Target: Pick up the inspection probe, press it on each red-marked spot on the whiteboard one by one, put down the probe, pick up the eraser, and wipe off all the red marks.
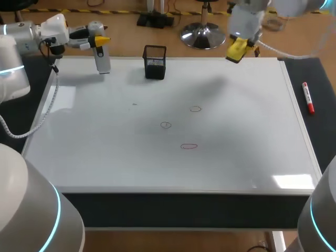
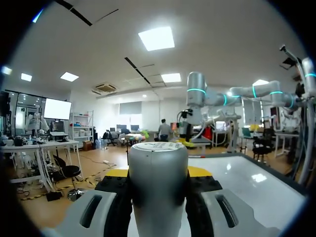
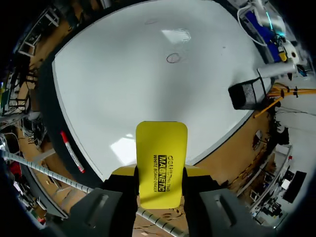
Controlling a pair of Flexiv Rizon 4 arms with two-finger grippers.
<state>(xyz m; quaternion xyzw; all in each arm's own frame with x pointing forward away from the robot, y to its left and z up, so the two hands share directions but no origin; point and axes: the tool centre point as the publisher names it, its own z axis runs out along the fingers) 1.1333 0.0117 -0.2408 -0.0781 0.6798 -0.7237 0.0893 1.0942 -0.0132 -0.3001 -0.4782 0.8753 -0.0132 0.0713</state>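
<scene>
The left claw (image 2: 158,174) is clamped on the probe (image 1: 103,60), which hangs below it, long axis near upright, lower end toward the whiteboard (image 1: 94,147). The right claw (image 3: 160,174) grips the yellow eraser (image 3: 161,148), its length running out ahead of the fingers. All three red marks (image 1: 189,146) lie unwiped, well away from both claws, so setting the probe down and all wiping look undone, while pressing I cannot judge.

Occlusions and cut-offs
Head view, top right: right arm (image 1: 245,21) blurred, cut by frame edge. Speck (image 1: 134,104) on whiteboard (image 1: 236,157), left of centre: too small to identify. Left wrist view: probe (image 2: 158,182) covers most of the yellow fingertips (image 2: 200,171); its near end runs out of frame.
</scene>
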